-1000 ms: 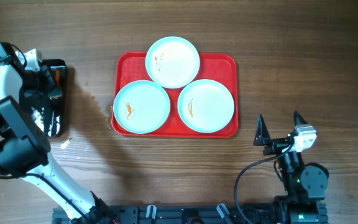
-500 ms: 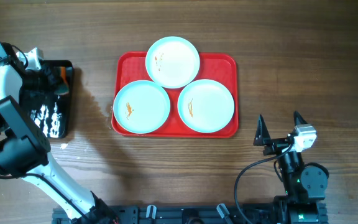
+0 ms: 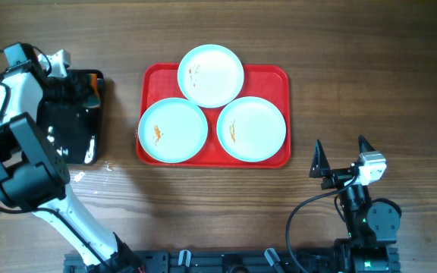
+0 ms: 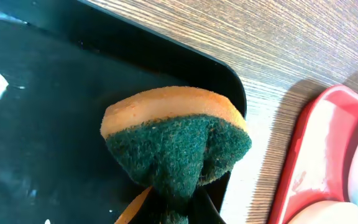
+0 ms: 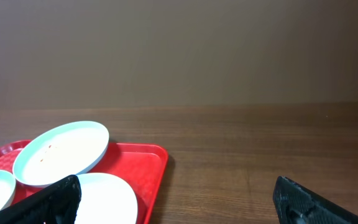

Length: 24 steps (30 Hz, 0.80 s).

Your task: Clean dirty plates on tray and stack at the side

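Three smeared plates (image 3: pixel 211 75) are left unstacked on the tray (image 3: pixel 282 76); a sponge (image 4: pixel 176 140) is seemingly pinched in the left gripper (image 4: pixel 178 208), the right gripper (image 3: pixel 340 155) spread empty.

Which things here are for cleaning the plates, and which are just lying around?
For the job:
- three plates with orange smears
- the red tray under them
- the sponge, pinched in the left gripper
- the black tray under the sponge

Just lying about:
- a small white scrap on the table
- the right gripper, open, holding nothing
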Each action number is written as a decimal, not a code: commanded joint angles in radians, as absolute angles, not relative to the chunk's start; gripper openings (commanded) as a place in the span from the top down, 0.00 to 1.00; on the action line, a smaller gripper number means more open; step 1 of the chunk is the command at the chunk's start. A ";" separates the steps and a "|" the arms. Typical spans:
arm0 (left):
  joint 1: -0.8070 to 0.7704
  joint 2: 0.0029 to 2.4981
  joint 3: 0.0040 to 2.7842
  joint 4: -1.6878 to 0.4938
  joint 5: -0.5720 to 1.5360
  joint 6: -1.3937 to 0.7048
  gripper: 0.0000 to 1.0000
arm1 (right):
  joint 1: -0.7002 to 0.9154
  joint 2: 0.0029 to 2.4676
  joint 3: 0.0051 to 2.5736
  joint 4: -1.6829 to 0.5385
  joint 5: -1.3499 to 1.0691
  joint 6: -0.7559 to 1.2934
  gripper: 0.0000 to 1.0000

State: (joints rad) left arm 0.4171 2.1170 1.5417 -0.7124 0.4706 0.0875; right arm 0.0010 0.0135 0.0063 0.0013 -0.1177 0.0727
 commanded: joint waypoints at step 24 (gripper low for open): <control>0.547 1.735 1.558 -0.950 0.430 0.073 0.96 | -0.004 0.007 0.005 0.006 -0.104 0.054 0.00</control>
